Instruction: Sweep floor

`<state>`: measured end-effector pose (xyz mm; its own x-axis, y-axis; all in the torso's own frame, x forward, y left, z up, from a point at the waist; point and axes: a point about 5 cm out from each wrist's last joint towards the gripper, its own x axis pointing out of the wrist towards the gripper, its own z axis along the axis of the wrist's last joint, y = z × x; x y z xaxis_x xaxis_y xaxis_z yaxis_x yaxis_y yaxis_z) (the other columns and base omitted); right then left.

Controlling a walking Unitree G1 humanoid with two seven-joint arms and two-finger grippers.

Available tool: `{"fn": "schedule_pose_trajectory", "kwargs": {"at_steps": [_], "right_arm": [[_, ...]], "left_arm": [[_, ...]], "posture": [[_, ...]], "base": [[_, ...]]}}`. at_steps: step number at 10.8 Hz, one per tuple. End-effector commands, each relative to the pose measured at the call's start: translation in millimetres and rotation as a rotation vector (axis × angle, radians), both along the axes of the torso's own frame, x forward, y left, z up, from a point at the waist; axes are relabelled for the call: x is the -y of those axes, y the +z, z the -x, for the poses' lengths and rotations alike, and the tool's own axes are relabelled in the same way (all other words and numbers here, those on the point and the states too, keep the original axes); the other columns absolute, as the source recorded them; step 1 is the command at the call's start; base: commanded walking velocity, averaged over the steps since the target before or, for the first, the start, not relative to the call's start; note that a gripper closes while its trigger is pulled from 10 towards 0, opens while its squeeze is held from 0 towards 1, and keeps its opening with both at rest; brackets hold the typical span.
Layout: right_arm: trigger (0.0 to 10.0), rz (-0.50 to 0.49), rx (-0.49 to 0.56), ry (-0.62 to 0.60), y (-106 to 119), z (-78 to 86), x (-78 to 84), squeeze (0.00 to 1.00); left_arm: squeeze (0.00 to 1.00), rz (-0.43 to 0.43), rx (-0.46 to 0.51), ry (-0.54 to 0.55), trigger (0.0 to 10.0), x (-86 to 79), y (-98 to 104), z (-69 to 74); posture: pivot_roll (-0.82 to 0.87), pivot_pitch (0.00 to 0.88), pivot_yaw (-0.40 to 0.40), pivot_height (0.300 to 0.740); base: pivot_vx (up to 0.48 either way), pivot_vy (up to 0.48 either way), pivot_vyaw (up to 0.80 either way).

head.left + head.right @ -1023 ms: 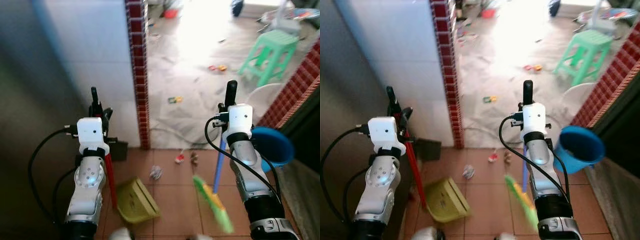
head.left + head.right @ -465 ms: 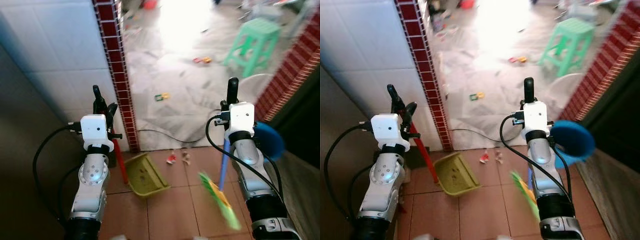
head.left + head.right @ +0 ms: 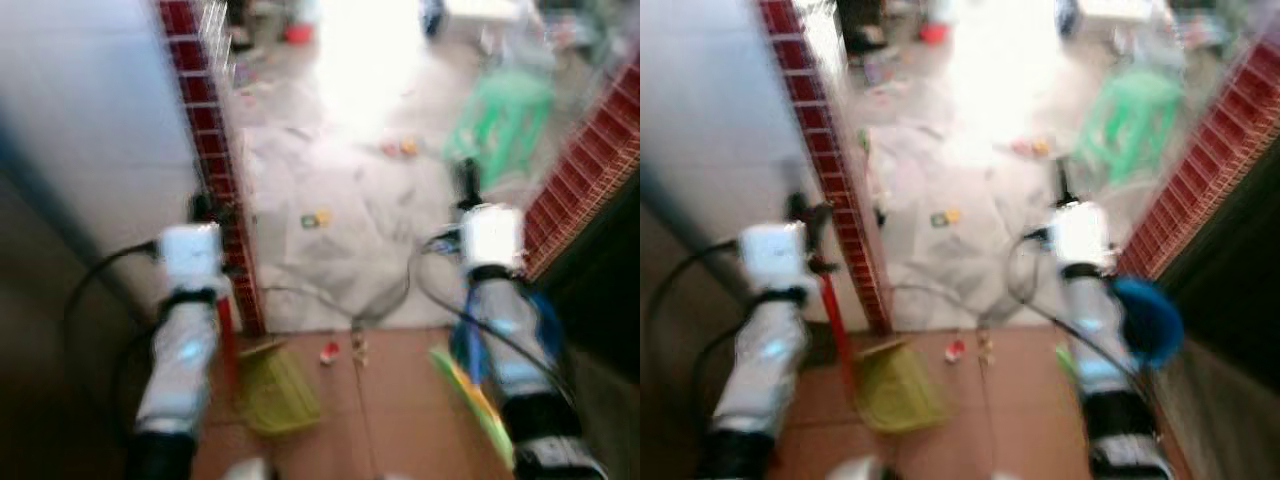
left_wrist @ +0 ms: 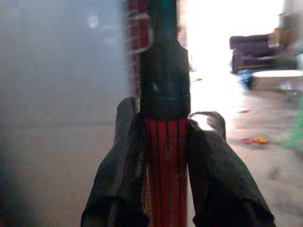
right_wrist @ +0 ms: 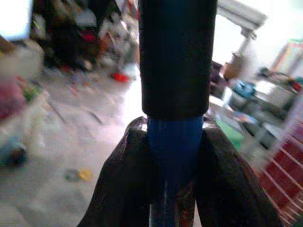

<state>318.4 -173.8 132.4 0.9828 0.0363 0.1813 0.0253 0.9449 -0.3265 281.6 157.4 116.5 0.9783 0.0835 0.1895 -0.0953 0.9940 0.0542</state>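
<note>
While the head views were smeared with motion, this much could be made out:

Left pincer: the left pincer [image 4: 166, 156] was clamped on the red ribbed handle [image 4: 165, 170] of the yellow-green plastic dustpan [image 3: 275, 390], one black finger pressed to either side just under the handle's black cap.

Right pincer: the right pincer [image 5: 176, 161] was closed round the blue pole [image 5: 175, 137] of the green-and-yellow bristled broom [image 3: 475, 400], again just below a black end cap.

Dustpan: it sat on the terracotta tiled floor [image 3: 380, 410] just beside the foot of the red-brick pillar [image 3: 215, 170], in front of the left arm.

Broom head: it slanted low over the tiles in front of the right arm; whether it touched them I could not tell.

Litter: a small red-and-white scrap [image 3: 329, 352] lay near the threshold between pan and broom, with more bits, one yellow-green [image 3: 316, 218] and one red-orange [image 3: 398, 148], well out on the pale concrete.

Progress: I judged the sweeping barely begun, with both tools in hand but the dustpan looking empty and all the litter left to gather.

Change: compared with half a second earlier, the whole picture had shifted and blurred, so the camera had moved; both grips and the dustpan's spot by the pillar looked the same.
</note>
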Motion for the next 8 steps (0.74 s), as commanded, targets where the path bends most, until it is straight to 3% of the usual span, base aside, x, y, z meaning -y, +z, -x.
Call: {"fn": "schedule_pose_trajectory", "kwargs": {"at_steps": [1,5,8], "right_arm": [[10.0,-0.028,0.042,0.004,8.5,-0.3,0.3,0.00],[10.0,-0.026,0.038,0.011,6.6,0.7,-0.5,0.00],[10.0,-0.026,0.038,0.022,4.8,2.8,-4.4,0.00]], "left_arm": [[0.00,-0.032,0.078,-0.017,10.0,4.9,16.5,-2.9],[0.00,-0.067,0.151,-0.020,10.0,2.6,37.5,-1.5],[0.00,-0.170,0.083,0.009,10.0,-13.2,16.8,4.3]], "posture": [[-0.07,0.000,0.018,0.740],[-0.06,0.000,0.015,0.740],[-0.06,0.000,0.023,0.740]], "base": [[0.000,0.000,0.00],[0.000,0.000,0.00],[0.000,0.000,0.00]]}}
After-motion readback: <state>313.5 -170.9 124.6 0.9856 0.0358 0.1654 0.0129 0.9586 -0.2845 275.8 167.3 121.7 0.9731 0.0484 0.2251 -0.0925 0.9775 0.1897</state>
